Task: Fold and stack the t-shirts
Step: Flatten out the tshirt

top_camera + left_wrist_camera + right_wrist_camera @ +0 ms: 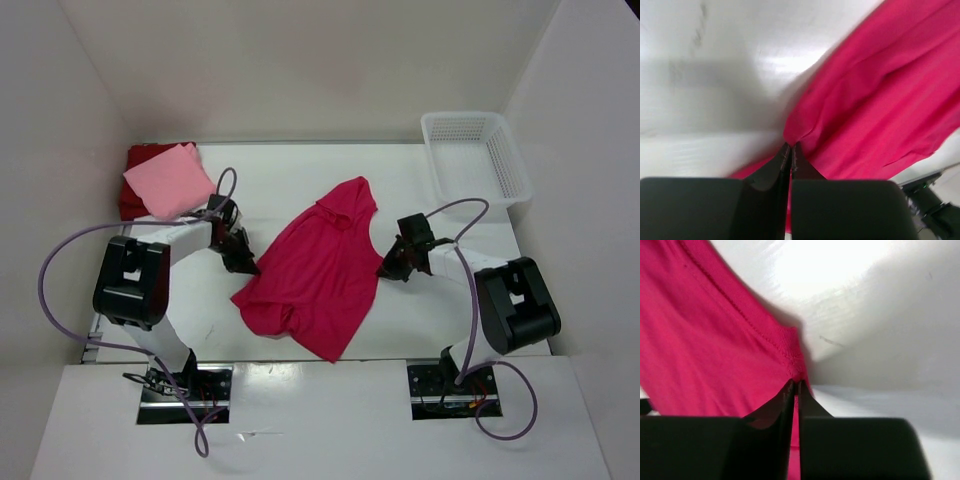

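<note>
Where the table (280, 180) meets its near edge, the crimson shirt (315, 275) comes closest, its lowest corner lying just short of that edge between the two arm bases. The left gripper (243, 262) sits at the shirt's left border. In the left wrist view its fingers (782, 162) are pressed together with a small peak of the crimson shirt (880, 100) pinched at their tips. The right gripper (385, 270) sits at the opposite border. In the right wrist view it is likewise closed to a sliver on the stitched hem of the crimson shirt (700, 340), just above the tabletop.

Bare table shows to the left of the shirt beside the left arm, to the right past the right gripper, and in a wide band beyond the shirt up to the back wall. Side walls hem the table in on both flanks.

The shirt lies rumpled and unfolded near the middle of the table. Its long axis runs from near to far and leans a little rightward at the far end. The broad end faces the arms and the narrow end points toward the back wall.

Farther off, the pink shirt (170, 180) lies folded in the far left corner on top of the dark red shirt (150, 152). A white basket (512, 168) stands in the far right corner, well apart from the crimson shirt
</note>
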Robot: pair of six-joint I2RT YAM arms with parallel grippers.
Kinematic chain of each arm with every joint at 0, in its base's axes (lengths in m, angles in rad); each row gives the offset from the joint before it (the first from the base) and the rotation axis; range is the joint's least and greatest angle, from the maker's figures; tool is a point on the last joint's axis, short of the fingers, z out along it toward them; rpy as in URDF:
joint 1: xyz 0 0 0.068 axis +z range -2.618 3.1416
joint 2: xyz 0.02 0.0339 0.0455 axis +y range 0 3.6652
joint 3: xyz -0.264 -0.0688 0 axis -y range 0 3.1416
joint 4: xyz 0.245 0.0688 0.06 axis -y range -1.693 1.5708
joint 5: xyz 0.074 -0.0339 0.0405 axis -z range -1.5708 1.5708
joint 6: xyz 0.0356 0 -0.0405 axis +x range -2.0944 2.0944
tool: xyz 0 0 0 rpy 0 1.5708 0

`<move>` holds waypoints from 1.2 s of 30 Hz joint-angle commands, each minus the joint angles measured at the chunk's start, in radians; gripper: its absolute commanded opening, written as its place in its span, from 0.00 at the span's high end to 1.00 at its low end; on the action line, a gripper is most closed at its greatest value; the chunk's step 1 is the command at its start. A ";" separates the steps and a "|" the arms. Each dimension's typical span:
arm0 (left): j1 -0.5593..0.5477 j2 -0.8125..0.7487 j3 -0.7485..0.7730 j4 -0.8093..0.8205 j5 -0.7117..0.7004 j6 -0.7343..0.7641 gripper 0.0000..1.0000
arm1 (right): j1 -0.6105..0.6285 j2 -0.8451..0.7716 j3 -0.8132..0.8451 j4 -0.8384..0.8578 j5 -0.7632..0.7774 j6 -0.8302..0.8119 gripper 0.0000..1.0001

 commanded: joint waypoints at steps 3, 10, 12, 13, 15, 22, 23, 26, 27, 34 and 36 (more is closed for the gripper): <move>0.035 -0.040 0.291 -0.049 -0.131 0.018 1.00 | -0.019 0.112 0.147 0.047 0.007 -0.043 1.00; 0.044 -0.149 0.485 -0.138 -0.273 0.056 1.00 | -0.121 0.179 0.301 0.029 0.009 -0.091 1.00; 0.044 -0.160 0.497 -0.167 -0.282 0.057 1.00 | -0.143 0.198 0.313 0.029 0.009 -0.114 1.00; 0.044 -0.186 0.497 -0.190 -0.282 0.057 1.00 | -0.164 0.224 0.313 0.029 0.009 -0.114 1.00; 0.044 -0.216 0.497 -0.202 -0.300 0.066 1.00 | -0.187 0.255 0.324 0.041 -0.017 -0.125 1.00; 0.044 -0.399 0.628 -0.336 -0.340 0.076 1.00 | -0.230 0.367 0.389 0.079 -0.050 -0.143 1.00; 0.044 -0.411 0.649 -0.348 -0.328 0.076 1.00 | -0.241 0.367 0.399 0.079 -0.065 -0.143 1.00; 0.044 -0.425 0.763 -0.406 -0.355 0.098 1.00 | -0.241 0.327 0.399 0.062 -0.119 -0.152 1.00; 0.035 -0.425 0.800 -0.432 -0.380 0.118 1.00 | -0.241 0.316 0.384 0.062 -0.119 -0.152 1.00; 0.044 -0.216 0.926 -0.365 -0.394 0.216 1.00 | -0.241 0.345 0.414 0.032 -0.108 -0.180 1.00; 0.044 -0.078 0.948 -0.292 -0.394 0.216 1.00 | -0.241 0.345 0.435 0.032 -0.108 -0.180 1.00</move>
